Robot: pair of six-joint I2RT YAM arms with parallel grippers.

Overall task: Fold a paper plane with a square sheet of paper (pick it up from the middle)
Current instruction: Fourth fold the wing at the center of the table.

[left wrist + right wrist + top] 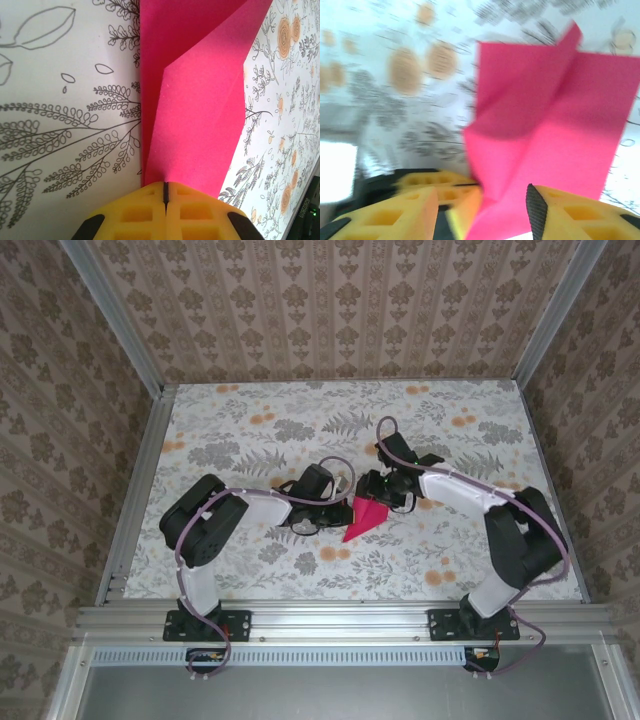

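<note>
One pink sheet of paper (362, 522) lies partly folded near the middle of the table (250, 440), between my two wrists, its pointed end aimed toward my bases. My left gripper (337, 512) meets it from the left and my right gripper (378, 495) from the far right, so close together that from above the two black wrists hide the paper's upper edge.

In the left wrist view, my left gripper (165, 186) has its yellow fingers pressed together, with only a thin dark seam between them. The crease of the sheet (200, 100) runs straight into that seam, so I am pinching the paper there. A raised flap stands up and blocks the flowered cloth behind it.

In the right wrist view, which is blurred, my right gripper (481, 200) has its jaws spread wide. The crumpled sheet (555, 125) lies between them, along with a yellow block that looks like my left fingers (442, 182).

Three papered walls (330, 300) enclose the table, and one metal rail (340, 620) carries both bases.
</note>
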